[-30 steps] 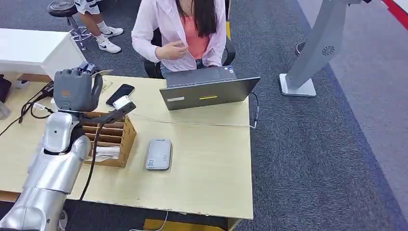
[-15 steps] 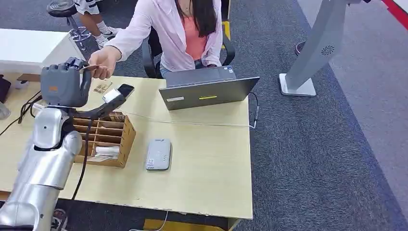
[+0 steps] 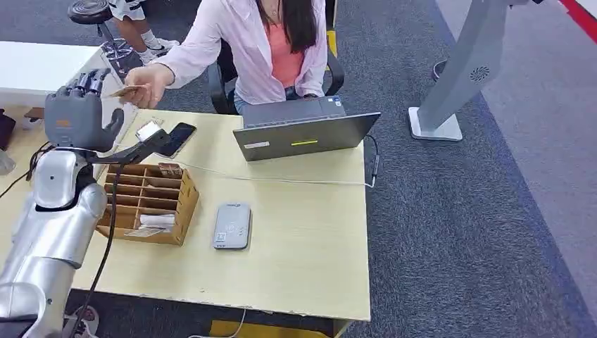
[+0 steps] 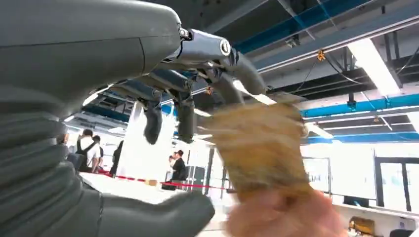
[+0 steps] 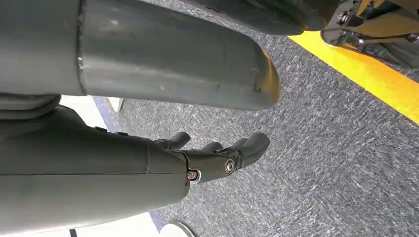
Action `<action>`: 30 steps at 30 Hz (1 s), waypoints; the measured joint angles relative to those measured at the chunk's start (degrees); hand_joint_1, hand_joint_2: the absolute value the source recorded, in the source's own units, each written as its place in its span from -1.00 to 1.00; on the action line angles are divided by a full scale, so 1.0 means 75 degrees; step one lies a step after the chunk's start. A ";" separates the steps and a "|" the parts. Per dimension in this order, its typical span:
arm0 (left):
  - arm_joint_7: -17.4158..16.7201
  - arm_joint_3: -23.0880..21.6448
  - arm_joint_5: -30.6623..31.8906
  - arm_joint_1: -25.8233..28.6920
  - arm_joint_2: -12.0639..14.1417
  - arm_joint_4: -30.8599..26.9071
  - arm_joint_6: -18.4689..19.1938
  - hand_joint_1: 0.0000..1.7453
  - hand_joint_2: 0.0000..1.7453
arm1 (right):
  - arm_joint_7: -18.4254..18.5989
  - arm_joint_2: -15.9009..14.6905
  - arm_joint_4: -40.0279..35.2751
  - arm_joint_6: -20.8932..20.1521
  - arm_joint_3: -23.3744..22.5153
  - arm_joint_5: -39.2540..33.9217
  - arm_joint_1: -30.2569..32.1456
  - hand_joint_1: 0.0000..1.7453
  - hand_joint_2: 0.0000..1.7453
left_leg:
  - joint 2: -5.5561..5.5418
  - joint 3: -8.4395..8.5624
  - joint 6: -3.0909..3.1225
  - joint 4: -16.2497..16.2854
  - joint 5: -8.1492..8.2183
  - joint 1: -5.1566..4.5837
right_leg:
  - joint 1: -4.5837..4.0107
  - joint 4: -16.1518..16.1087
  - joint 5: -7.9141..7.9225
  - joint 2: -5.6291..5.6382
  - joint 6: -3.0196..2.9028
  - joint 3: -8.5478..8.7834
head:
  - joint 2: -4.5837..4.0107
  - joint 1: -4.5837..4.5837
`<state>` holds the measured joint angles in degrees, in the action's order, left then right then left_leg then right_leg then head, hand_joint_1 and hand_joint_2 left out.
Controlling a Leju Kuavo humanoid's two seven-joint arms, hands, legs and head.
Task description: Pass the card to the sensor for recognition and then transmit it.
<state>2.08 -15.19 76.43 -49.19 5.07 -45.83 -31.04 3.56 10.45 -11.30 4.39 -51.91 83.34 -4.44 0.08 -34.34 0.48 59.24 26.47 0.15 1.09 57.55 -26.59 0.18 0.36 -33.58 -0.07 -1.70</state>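
Note:
My left hand (image 3: 74,116) is raised over the table's far left corner with its fingers (image 3: 86,80) spread upward and nothing in it. Just beside them, a seated person's hand (image 3: 146,83) holds the tan card (image 3: 126,91). In the left wrist view the blurred card (image 4: 261,147) sits in front of my fingers (image 4: 184,112), pinched from one end by the person's fingers (image 4: 281,217). The grey card sensor (image 3: 232,225) lies flat on the table's middle. My right hand (image 5: 217,158) hangs over the carpet, fingers loosely extended, holding nothing.
A wooden slotted organiser (image 3: 149,203) stands on the wooden table (image 3: 303,239) below my left hand. A phone (image 3: 176,138) and an open laptop (image 3: 306,130) lie toward the person, and a cable (image 3: 281,180) crosses the table. A grey stand (image 3: 461,77) rises at the right.
The person reached over and took hold of the card. My left hand spread its fingers off it and drew back to the left, away from the card.

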 joint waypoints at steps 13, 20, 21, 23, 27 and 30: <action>0.0149 0.0003 0.0000 0.0159 -0.0011 0.0052 -0.0134 -1.00 1.00 | 0.0000 0.0000 0.0000 0.0009 0.0000 -0.0003 -0.0007 -1.00 -1.00 | 0.0000 0.0000 -0.0001 0.0000 -0.0001 0.0001 | -0.0001 0.0001 0.0000 0.0000 0.0000 0.0000 | 0.0000 0.0000; 0.0181 0.0003 0.0000 0.0544 -0.0055 -0.0432 -0.0081 -1.00 1.00 | 0.0000 0.0000 0.0000 0.0035 -0.0003 -0.0070 -0.0012 -1.00 -1.00 | 0.0001 0.0000 0.0000 0.0000 0.0000 0.0000 | 0.0000 0.0000 0.0000 0.0001 0.0000 0.0000 | 0.0000 0.0000; 0.0181 0.0003 -0.0023 0.0661 -0.0058 -0.0616 0.0008 -1.00 1.00 | 0.0003 0.0000 0.0000 0.0055 -0.0003 -0.0099 -0.0011 -1.00 -1.00 | 0.0002 0.0000 0.0000 0.0000 0.0002 0.0000 | 0.0000 0.0000 0.0000 0.0002 0.0000 -0.0001 | 0.0000 0.0003; 0.0169 0.0003 -0.0111 0.1008 -0.0084 -0.1088 0.0360 -1.00 1.00 | 0.0029 0.0000 0.0000 0.0099 -0.0014 -0.0206 -0.0008 -1.00 -1.00 | 0.0004 0.0002 0.0000 0.0000 0.0004 0.0000 | 0.0000 0.0000 -0.0001 0.0004 0.0000 -0.0001 | 0.0000 0.0003; -0.0023 -0.0122 -0.0166 0.1939 -0.0116 -0.2181 0.1104 -1.00 1.00 | 0.0047 0.0000 0.0000 0.0175 -0.0116 -0.0420 -0.0001 -1.00 -1.00 | 0.0010 0.0000 0.0000 -0.0001 0.0006 0.0000 | 0.0000 -0.0001 -0.0002 0.0009 -0.0001 -0.0006 | 0.0000 0.0000; -0.0137 -0.0341 -0.0160 0.2647 -0.0116 -0.2982 0.1306 -1.00 1.00 | 0.0047 0.0003 0.0000 0.0242 -0.0239 -0.0539 0.0014 -1.00 -1.00 | 0.0009 -0.0004 0.0003 -0.0001 0.0009 0.0000 | 0.0000 -0.0001 -0.0005 0.0006 -0.0002 -0.0007 | -0.0003 -0.0003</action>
<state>1.05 -17.75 75.23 -29.34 4.20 -68.20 -21.24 3.91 10.47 -11.30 6.21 -53.70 79.30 -4.34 0.15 -34.37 0.50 59.23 26.53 0.15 1.09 57.54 -26.63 0.22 0.35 -33.63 -0.09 -1.73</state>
